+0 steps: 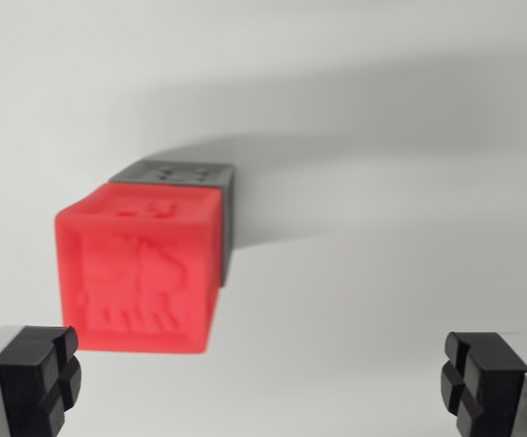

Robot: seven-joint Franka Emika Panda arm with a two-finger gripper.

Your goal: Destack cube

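Red cube (140, 269) sits left of centre in the wrist view, its near face carrying a raised relief figure, its top face another embossed mark. Grey cube (190, 182) is directly behind it, touching or nearly so; only its top with small dimples and a sliver of its right side show. Whether the two are stacked or merely side by side on the white surface (390, 182) cannot be told from this angle. Gripper (263, 382) is released: the two black fingertips (40, 378) stand wide apart at the bottom corners of the frame, nothing between them. Red cube lies just beyond the left fingertip, offset left of the gap's midline, not touching either pad. Soft shadow falls from the cubes toward the far right. Picture is slightly blurred.
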